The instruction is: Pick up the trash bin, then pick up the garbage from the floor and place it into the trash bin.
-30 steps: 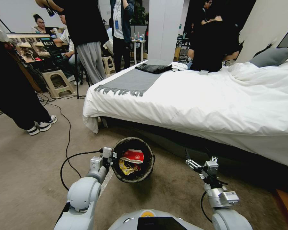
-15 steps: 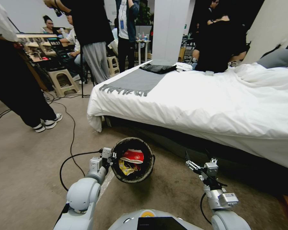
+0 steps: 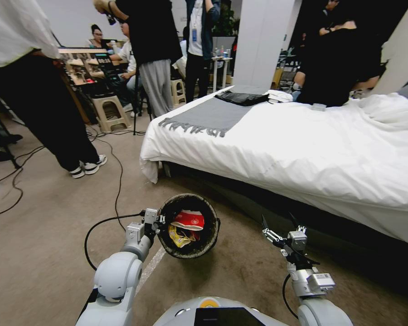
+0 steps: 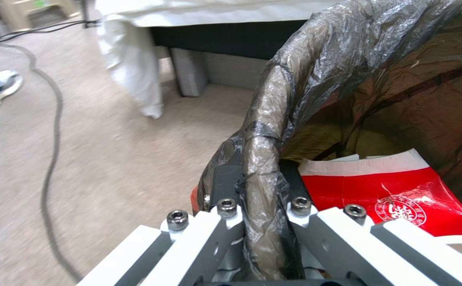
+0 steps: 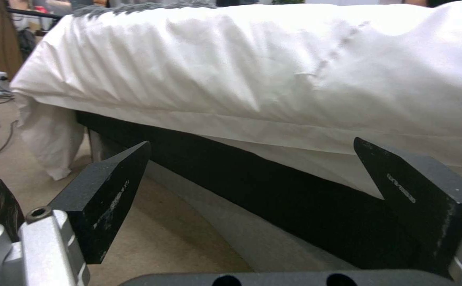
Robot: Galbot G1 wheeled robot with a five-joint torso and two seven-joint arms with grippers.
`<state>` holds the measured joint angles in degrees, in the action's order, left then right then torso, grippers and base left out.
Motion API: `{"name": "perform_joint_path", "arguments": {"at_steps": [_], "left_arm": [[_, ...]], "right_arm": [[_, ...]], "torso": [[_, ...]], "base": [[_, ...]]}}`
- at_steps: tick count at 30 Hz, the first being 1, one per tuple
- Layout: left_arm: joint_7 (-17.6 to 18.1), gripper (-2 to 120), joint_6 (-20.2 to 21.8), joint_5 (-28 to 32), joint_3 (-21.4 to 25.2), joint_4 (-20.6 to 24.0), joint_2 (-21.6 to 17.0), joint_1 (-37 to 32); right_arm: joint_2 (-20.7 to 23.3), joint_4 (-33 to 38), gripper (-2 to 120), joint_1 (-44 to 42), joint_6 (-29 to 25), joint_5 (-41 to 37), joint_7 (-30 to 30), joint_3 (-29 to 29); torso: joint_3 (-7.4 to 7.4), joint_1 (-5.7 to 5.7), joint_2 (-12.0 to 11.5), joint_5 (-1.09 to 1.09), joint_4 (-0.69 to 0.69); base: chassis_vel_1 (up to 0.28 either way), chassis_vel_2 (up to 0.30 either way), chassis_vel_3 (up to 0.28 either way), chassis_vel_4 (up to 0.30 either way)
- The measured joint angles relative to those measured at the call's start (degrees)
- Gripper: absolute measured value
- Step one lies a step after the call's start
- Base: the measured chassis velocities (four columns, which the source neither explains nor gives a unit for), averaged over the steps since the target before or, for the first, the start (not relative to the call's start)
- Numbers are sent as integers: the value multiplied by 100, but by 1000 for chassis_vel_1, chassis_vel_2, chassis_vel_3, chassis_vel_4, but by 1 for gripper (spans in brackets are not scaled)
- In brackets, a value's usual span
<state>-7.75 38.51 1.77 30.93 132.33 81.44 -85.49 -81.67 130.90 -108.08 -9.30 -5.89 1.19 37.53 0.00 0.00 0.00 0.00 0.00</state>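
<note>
Beside a white-sheeted bed [image 3: 303, 149], we see the robot's left gripper [image 3: 158, 220] holding the trash bin [image 3: 189, 251] off the beige carpet [image 3: 45, 235], its shadow falling on the floor beneath. In the left wrist view, the fingers [image 4: 227, 180] are pinched tight on the bag-covered rim, one outside the wall and one inside, with the dark liner bunched between them. Inside the bin we make out garbage already collected: a red-and-white carton [image 3: 189, 220] lying on top and a yellow wrapper [image 3: 177, 237] just beside it, lower down. The right gripper [image 3: 279, 225] hangs in the air to the bin's right, near the dark base of the bed; its two black fingers [image 5: 106, 190] stand wide apart with nothing between them. A grey fringed throw [image 3: 208, 118] lies across the foot of the bed, and a black cable [image 3: 105, 221] snakes over the carpet toward the left arm. People stand and sit in the room behind.
</note>
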Motion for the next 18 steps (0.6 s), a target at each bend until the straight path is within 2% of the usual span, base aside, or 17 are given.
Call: {"name": "perform_joint_path", "arguments": {"at_steps": [18], "left_arm": [[3,1,-24,-6,-21,5,14,-18]], "right_arm": [[-2,-44,100,-31,-17,15,-39,-68]], "torso": [[0,0,0,0,0]], "base": [[80,77,75,78]]}}
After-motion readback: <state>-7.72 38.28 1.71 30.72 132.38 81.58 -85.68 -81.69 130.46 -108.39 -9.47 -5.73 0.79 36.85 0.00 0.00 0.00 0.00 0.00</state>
